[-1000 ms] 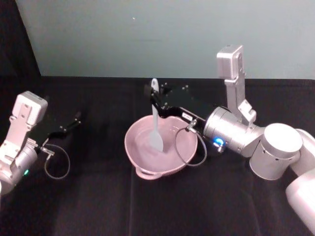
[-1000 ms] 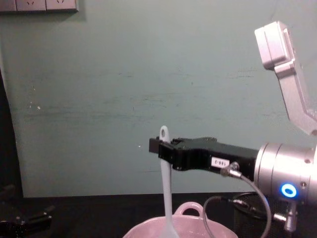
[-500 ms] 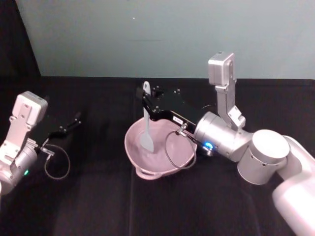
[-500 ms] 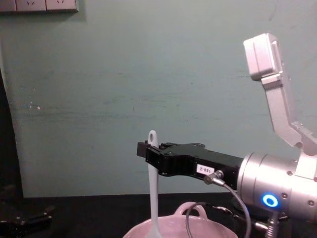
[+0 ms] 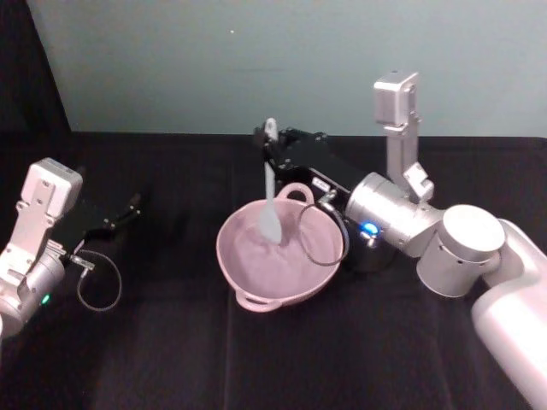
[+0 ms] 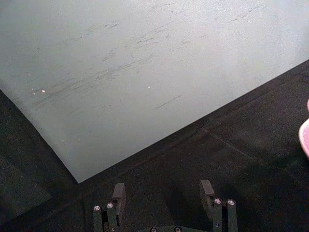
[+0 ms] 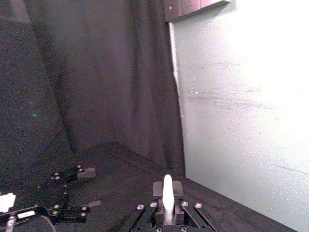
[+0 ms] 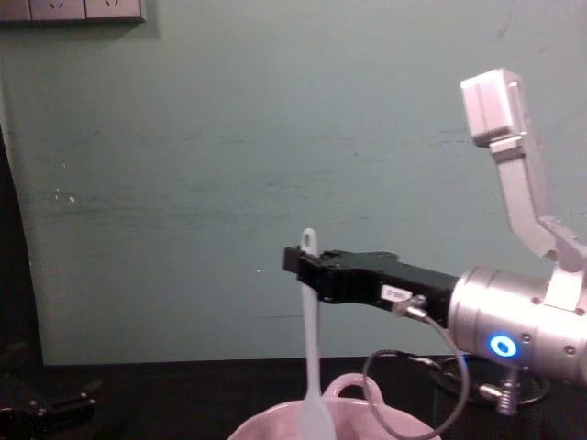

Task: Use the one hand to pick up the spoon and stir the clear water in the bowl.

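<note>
The pale pink bowl sits mid-table on black cloth, and its rim shows at the bottom of the chest view. My right gripper hovers over the bowl's far side, shut on the upper handle of the white spoon. The spoon hangs nearly upright with its head down inside the bowl. In the right wrist view the handle end sticks up between the closed jaws of the right gripper. My left gripper rests at the table's left, open and holding nothing.
A dark cup stands to the right of the bowl, mostly hidden under the right wrist. A grey cable loop hangs over the bowl's right rim. A teal wall backs the table and a black curtain hangs at the left.
The right gripper swung the spoon from the bowl's left side back and to the right, so the spoon head now sits at the far side. The left arm stayed still.
</note>
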